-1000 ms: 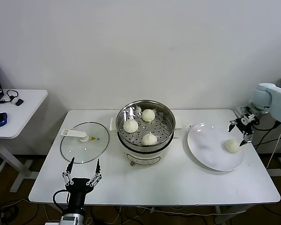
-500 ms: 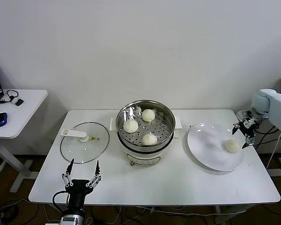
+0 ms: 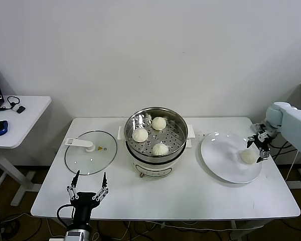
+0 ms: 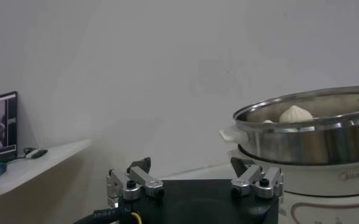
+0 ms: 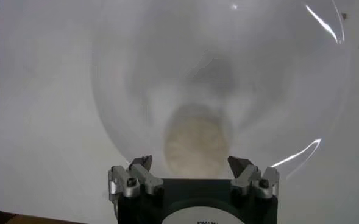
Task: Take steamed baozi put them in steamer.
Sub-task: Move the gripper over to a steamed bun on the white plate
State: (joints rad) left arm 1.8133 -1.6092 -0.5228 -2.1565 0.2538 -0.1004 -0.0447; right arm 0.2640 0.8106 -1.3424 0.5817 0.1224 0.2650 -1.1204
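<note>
Right hand (image 3: 256, 148) lower, astride baozi (image 3: 248, 157).

1. White rectangular table (image 3: 190, 193), standing against a pale wall, carries three items set in a row.
2. Flat glass lid (image 3: 90, 152) with a white handle lies toward the table's left side.
3. Steamer (image 3: 156, 142), a shiny steel pot on a white base, stands at the centre.
4. Round white plate (image 3: 223, 160) rests toward the right side, near the edge.
</note>
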